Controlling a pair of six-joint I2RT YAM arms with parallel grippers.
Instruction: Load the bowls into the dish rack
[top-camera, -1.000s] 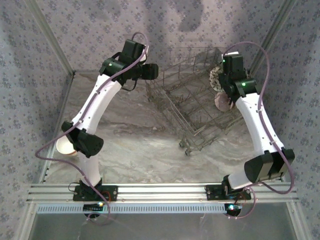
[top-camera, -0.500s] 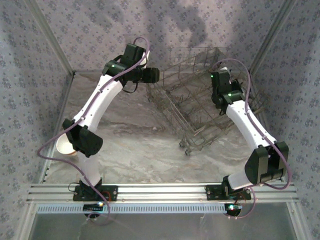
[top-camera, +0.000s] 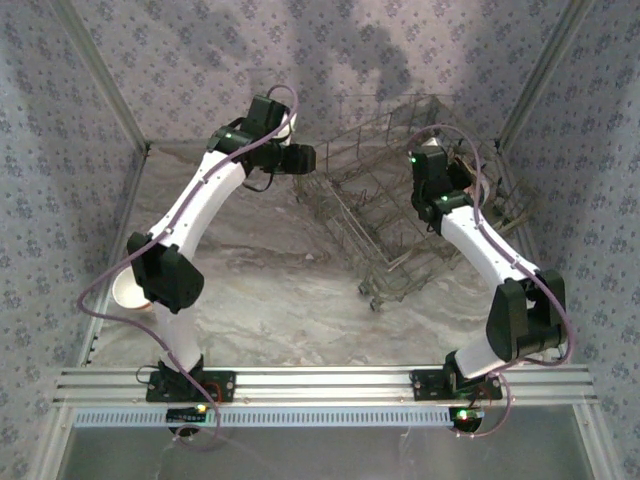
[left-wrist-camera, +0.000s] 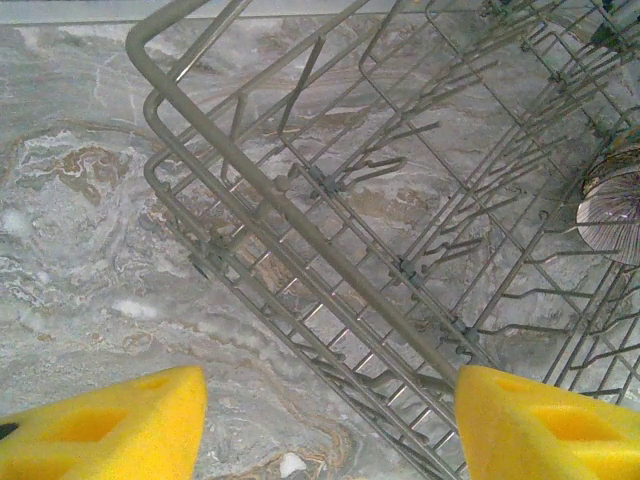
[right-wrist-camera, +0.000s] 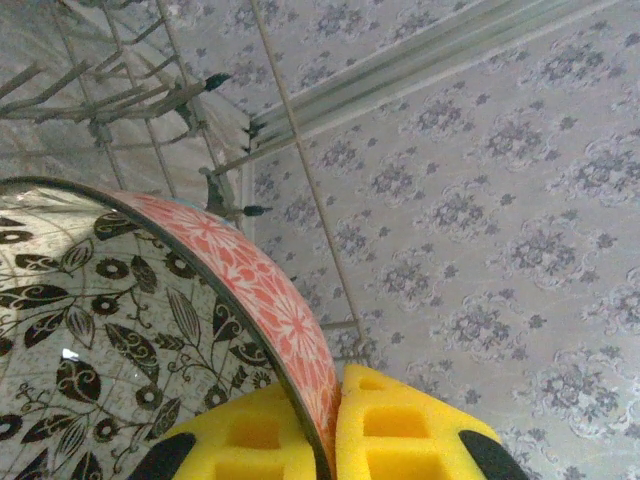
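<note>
Loading step in hand: right claw (right-wrist-camera: 332, 425) pinches the leaf-patterned bowl (right-wrist-camera: 120, 300) by its rim over the dish rack (top-camera: 372, 205), left claw (left-wrist-camera: 325, 430) gapes empty beside it, and lowering between tines (left-wrist-camera: 330, 180) looks next.

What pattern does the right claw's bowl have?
The bowl has black leaves inside, red flowers outside; right wrist view shows best.

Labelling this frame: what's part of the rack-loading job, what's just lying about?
Job: dish rack; patterned bowl pinched in right end effector; pale bowl at far left; ribbed bowl behind rack wires; open left end effector.
Just there: marble tabletop; patterned backdrop.
</note>
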